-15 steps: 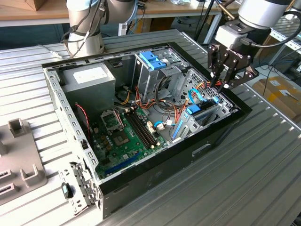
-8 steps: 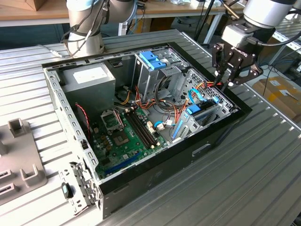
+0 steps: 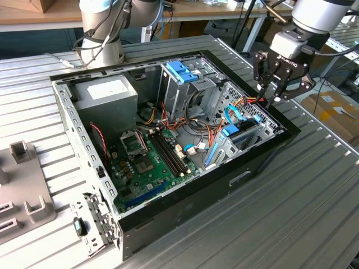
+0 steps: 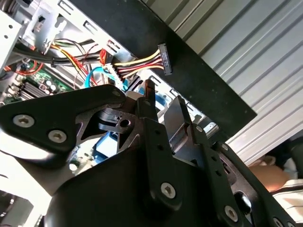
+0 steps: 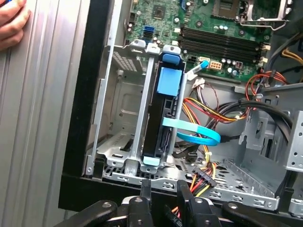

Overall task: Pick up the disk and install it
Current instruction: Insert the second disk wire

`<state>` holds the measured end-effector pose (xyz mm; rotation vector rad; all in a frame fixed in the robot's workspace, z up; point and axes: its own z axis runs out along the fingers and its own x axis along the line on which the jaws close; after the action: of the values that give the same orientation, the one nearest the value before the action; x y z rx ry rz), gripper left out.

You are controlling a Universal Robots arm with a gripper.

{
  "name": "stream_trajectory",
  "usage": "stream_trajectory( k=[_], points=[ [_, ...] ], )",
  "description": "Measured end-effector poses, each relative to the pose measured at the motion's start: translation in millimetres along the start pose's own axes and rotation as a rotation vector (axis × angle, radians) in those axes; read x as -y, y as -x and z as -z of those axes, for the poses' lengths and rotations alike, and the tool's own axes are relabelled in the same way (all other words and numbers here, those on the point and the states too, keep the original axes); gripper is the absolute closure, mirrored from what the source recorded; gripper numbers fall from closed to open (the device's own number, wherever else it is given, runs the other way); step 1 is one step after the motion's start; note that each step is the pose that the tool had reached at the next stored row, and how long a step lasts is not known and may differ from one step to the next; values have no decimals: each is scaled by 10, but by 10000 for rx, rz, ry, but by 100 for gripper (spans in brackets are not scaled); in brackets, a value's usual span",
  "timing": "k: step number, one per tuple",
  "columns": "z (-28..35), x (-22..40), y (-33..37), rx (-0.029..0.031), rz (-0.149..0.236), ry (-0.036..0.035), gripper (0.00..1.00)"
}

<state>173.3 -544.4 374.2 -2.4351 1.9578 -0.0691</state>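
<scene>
Open computer case lies on its side on the ribbed metal worktop, interior facing up. All places below are given relative to this case.

The gripper hangs just above the case's front-corner edge, over the drive bay at the end farthest from the power supply. It holds nothing. Both wrist views show the two fingers close together with a narrow gap between them — not clamped on anything.

The disk sits inside the case, already seated in the drive bay. It stands on its edge between the bay's metal rails, blue plastic rail and tab showing along its upper side. Its long axis runs from the case's black front wall inward toward the motherboard. A light blue data cable loops across the disk's end nearest the front wall; bundled red-yellow-black power wires lie just beside it.

A person's hand rests on the worktop outside the case — seen in the first wrist view.
</scene>
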Motion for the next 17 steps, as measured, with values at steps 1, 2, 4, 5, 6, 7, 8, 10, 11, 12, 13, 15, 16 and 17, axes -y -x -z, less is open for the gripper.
stream_trajectory(
  k=[1, 2, 4, 5, 6, 7, 8, 10, 11, 12, 13, 15, 16, 17],
  points=[
    [-2, 4, -1, 6, 139, -3, 64],
    [-2, 9, -2, 9, 262, -6, 64],
    [-5, 14, -3, 24, 615, -15, 64],
    [-5, 16, -4, 29, 767, -19, 64],
    [-7, 19, -4, 40, 1006, -24, 64],
    [-7, 21, -5, 46, 1174, -28, 64],
    [-8, 23, -5, 52, 1306, -32, 64],
    [-10, 28, -6, 65, 1632, -40, 64],
    [-12, 41, -9, 73, 1833, -44, 64],
    [-14, 51, -11, 77, 1913, -47, 64],
    [-15, 63, -13, 79, 1980, -48, 64],
    [-17, 93, -18, 85, 2149, -52, 64],
    [-20, 106, -20, 91, 2266, -55, 64],
    [-22, 113, -21, 94, 2346, -57, 64]
  ],
)
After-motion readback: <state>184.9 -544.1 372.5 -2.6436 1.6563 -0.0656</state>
